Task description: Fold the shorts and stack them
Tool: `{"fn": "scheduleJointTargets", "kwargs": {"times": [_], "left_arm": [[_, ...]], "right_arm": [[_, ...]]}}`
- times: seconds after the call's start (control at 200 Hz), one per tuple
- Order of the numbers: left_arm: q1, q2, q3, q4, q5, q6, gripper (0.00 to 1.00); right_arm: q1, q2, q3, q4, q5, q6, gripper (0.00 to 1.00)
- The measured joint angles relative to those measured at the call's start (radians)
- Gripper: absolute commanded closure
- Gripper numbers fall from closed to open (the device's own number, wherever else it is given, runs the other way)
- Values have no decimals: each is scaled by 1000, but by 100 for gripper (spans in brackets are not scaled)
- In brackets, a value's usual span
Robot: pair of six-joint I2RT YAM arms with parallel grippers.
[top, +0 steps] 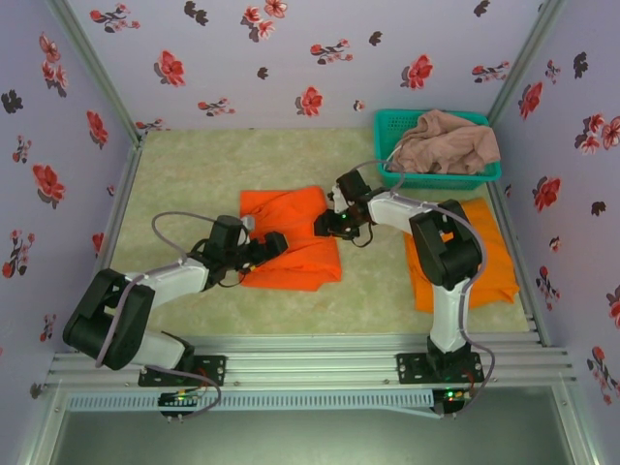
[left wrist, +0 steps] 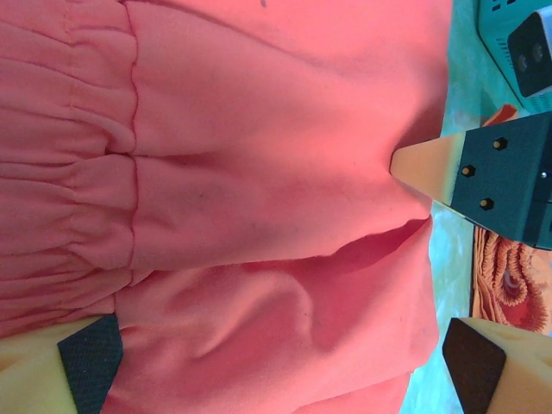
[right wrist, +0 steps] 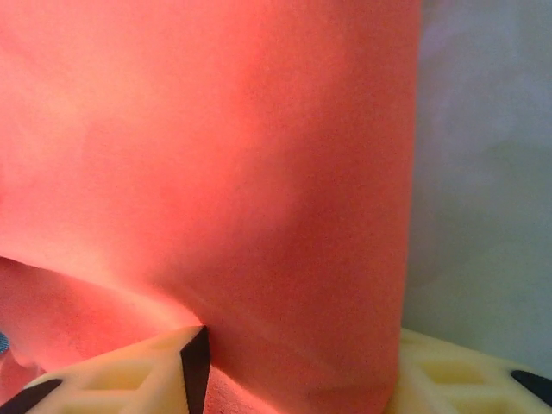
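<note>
Left tool (top: 268,244) stands wide open over the middle orange shorts (top: 300,260). Right tool (top: 334,225) straddles their right edge; whether it grips, I cannot tell. Its arm (top: 446,254) hides part of the second orange shorts (top: 494,260).

Center orange shorts (top: 291,242) lie spread, right orange shorts (top: 499,266) flat, pink-beige shorts (top: 448,143) crumpled in basket (top: 446,180).

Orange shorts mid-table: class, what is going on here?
Both arms work on the middle orange shorts. The left gripper, jaws wide open, sits over their left side; the right gripper has the cloth's right edge between its jaws. Another orange pair lies at right; the pink-beige pair is in the teal basket.
</note>
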Motion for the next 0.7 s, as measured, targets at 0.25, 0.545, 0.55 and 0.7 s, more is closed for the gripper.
{"fn": "scheduleJointTargets", "kwargs": {"times": [0.25,0.545,0.55,0.7], "left_arm": [[0,-26,-13,6,-7,0,1],[25,-261,-33,-39,-71,27,1],[26,-265,-33,-39,-71,28,1],[56,-352,-32,-64,-79,67,1]], "right_arm": [[2,6,0,18,-8,12,90],[16,-4,25,-49,56,-27,100],[16,-5,26,-52,58,-29,100],[28,-55,61,-180,156,-89,100]]}}
